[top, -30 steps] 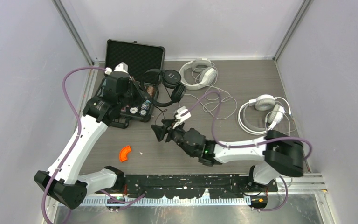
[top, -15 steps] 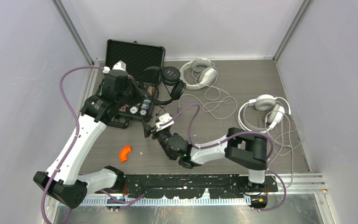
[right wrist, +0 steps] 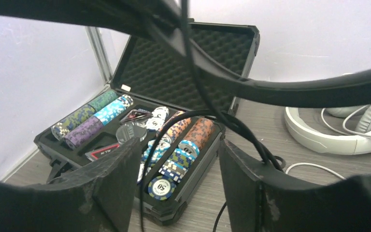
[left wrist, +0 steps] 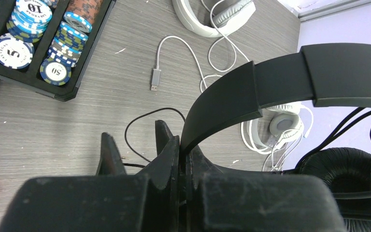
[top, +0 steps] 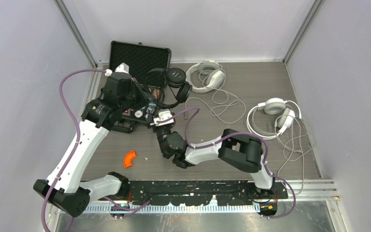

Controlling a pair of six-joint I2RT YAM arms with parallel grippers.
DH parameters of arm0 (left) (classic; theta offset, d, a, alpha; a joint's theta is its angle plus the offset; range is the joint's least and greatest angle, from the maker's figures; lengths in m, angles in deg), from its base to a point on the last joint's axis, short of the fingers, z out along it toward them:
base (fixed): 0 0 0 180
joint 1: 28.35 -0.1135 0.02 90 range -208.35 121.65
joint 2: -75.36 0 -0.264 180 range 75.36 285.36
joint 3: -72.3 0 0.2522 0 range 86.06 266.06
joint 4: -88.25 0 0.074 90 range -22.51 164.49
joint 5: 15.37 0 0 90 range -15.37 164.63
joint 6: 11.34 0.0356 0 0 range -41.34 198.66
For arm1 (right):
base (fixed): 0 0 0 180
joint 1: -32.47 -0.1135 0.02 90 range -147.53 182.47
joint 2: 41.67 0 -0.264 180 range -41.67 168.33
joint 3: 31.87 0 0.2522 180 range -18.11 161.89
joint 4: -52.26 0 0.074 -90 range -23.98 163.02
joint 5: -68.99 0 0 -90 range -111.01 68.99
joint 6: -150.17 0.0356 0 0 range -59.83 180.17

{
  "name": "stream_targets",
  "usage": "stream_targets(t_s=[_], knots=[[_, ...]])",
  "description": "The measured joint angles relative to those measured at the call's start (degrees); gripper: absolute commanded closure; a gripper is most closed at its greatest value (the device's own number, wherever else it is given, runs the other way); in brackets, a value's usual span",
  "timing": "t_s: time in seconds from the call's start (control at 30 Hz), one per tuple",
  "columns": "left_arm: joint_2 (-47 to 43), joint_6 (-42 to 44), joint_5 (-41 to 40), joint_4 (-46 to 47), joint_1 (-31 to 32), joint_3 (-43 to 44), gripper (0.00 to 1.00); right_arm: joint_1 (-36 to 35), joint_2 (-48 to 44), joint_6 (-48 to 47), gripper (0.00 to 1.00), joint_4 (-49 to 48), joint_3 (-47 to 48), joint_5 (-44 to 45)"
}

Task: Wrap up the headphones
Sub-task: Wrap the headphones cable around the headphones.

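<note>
Here, within the last second, the right end effector [right wrist: 178, 150] had swung left across the bench [top: 299, 77], its jaws spread wide on either side of the thin black cord [right wrist: 143, 169] without closing on it. The left end effector [left wrist: 174, 142] clamped the headband of the black headphones [left wrist: 270, 82], raised just right of the poker chip case [top: 140, 58]. The far white headphones [top: 205, 76] and right white headphones [top: 275, 113] lay untouched. By this reading, cord capture was near and winding not begun.

Pale walls [top: 24, 72], perhaps lilac; grey woodgrain tabletop [top: 251, 77].
</note>
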Motion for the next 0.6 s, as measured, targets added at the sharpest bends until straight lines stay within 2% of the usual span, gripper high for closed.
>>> stream_targets(t_s=[0.1,0.2,0.33,0.6], knots=[[-0.4,0.1,-0.1,-0.1,0.1,0.2,1.0,0.3,0.0,-0.8,0.79,-1.3,-0.5,-0.1],[-0.5,0.2,-0.3,-0.2,0.1,0.4,1.0,0.3,-0.6,-0.2,0.99,-2.0,-4.2,-1.9],[-0.4,0.6,-1.1,-0.1,0.1,0.5,1.0,0.3,-4.0,2.4,1.0,-1.6,-14.0,-6.2],[2.6,2.7,-4.9,0.0,0.1,3.1,1.0,0.3,-19.5,11.3,1.0,-0.7,-31.2,-16.7]])
